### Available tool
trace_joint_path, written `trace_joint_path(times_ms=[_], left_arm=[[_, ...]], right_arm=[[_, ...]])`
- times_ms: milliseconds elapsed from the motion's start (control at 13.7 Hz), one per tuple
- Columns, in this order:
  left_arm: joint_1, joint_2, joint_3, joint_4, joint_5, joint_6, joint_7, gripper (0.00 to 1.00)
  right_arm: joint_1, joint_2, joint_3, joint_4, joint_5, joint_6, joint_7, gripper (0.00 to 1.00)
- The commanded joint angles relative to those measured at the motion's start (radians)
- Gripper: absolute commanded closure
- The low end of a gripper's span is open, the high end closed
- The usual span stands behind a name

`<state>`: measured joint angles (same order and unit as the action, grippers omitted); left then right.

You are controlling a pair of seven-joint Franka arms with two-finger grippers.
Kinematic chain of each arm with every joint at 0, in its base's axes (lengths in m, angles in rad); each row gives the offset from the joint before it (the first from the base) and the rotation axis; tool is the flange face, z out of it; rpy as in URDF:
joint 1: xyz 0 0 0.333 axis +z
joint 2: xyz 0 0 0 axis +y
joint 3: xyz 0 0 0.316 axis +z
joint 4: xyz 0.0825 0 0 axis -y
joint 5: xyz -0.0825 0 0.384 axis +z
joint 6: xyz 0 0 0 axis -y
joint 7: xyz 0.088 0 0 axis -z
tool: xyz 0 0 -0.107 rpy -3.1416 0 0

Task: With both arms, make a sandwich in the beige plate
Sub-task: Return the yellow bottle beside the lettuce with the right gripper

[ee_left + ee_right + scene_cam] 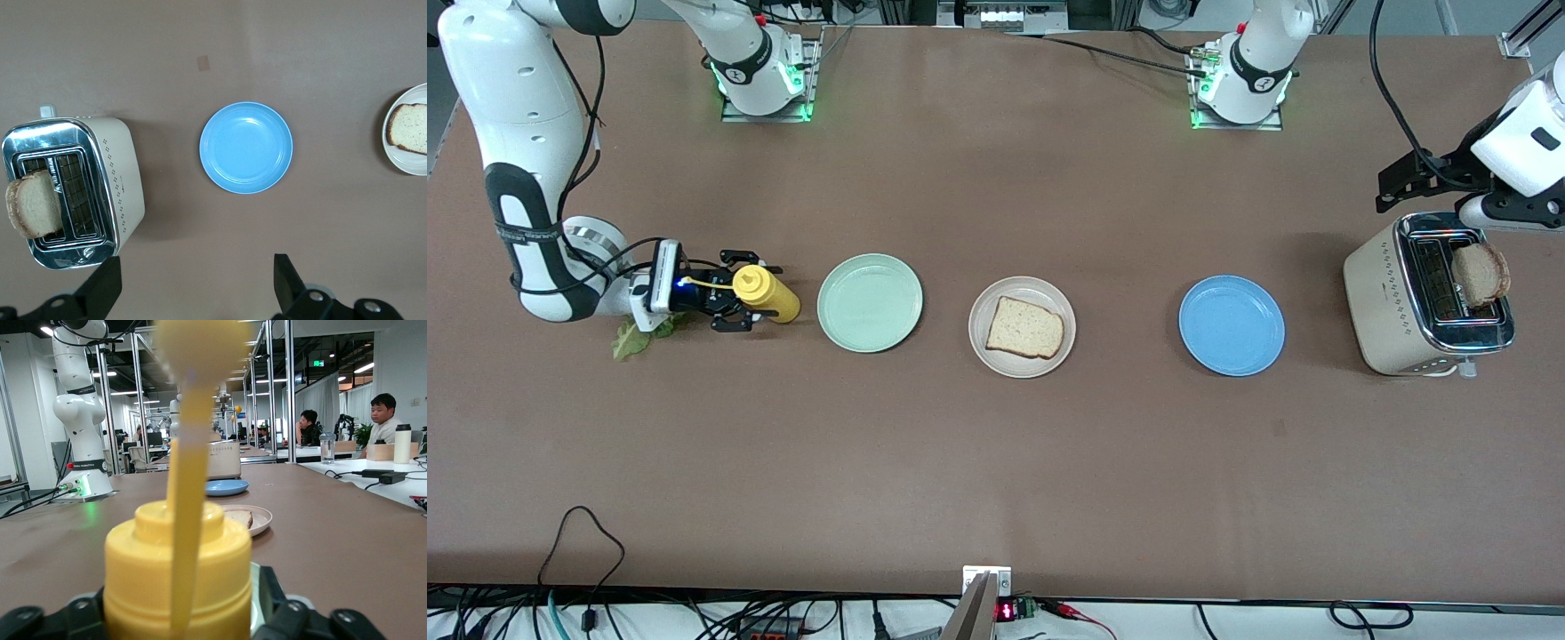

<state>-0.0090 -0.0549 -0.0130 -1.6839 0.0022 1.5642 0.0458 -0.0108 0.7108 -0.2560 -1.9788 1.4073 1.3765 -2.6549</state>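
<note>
One slice of bread [1025,327] lies in the beige plate [1022,295] in the middle of the desk [996,462]. Another slice [1480,274] sticks up out of the toaster [1396,298]. The left gripper [193,283] hangs over the desk by the toaster with its fingers spread wide. The right gripper [740,302] sits low around a yellow bottle [767,295] beside the green plate [869,302], fingers a little apart. A lettuce leaf [633,338] lies near it.

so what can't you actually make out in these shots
- Green lettuce leaf: front view, mostly hidden under the right gripper.
- Right gripper's hold on the yellow plastic squeeze bottle: right wrist view, the bottle fills the middle of the frame.
- Left gripper: left wrist view, body cut off by the edge.
</note>
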Motion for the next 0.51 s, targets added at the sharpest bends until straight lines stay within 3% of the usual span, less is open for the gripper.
trace_joint_path(times_ms=[0,438], left_arm=[[-0.002,-0.011,0.007,0.001,-0.007,-0.013,0.020,0.00],[-0.002,-0.011,0.005,0.001,-0.007,-0.013,0.020,0.00]], right_arm=[[-0.015,-0.027,-0.018,0.050,-0.065,-0.016,0.062,0.00],[-0.006,-0.070,-0.114,0.081,-0.224,-0.007,0.184,0.00]])
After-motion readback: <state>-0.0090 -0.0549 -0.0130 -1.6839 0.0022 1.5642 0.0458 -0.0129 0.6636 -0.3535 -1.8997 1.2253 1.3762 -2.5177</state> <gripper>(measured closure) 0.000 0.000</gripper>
